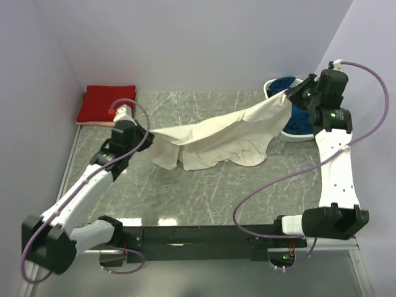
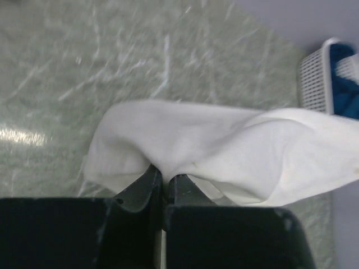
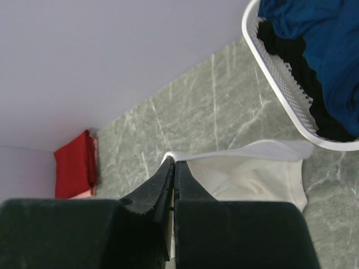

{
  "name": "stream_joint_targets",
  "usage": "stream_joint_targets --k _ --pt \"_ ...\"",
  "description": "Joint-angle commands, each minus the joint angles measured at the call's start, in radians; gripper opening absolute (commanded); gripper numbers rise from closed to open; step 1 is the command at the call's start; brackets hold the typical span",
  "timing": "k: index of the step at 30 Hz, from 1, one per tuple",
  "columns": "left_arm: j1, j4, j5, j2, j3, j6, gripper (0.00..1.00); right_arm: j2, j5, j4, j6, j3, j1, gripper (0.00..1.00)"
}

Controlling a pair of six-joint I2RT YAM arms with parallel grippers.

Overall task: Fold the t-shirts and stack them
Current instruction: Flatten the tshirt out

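Left gripper pinches one end of the large cream cloth t-shirt; right gripper clamps the other, its middle drooping to the grey marbled bench.

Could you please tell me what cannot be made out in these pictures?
- Basket contents: top view, right arm and cream shirt cover most; right wrist view, the edge cuts them off.
- Under the red shirt: right wrist view shows only a pale sliver, too small to tell.
- Left wrist view: table blurred.
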Motion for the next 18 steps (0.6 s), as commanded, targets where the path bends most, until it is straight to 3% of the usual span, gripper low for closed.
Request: stream_joint_targets --k 1,11,18 --pt "0.007 -0.109 -0.030 -0.122 0.123 0.048 0.00 -0.122 -0.022 0.021 0.022 0.087 -0.022 0.00" --pt "0.010 -0.310 -0.094 -0.415 0.416 0.071 0.00 -0.384 -0.015 -0.088 0.011 0.229 -0.031 0.00" --pt "0.009 -0.344 -0.146 -0.449 0.580 0.103 0.00 -0.436 -0.022 -0.130 0.004 0.409 -0.031 0.00"
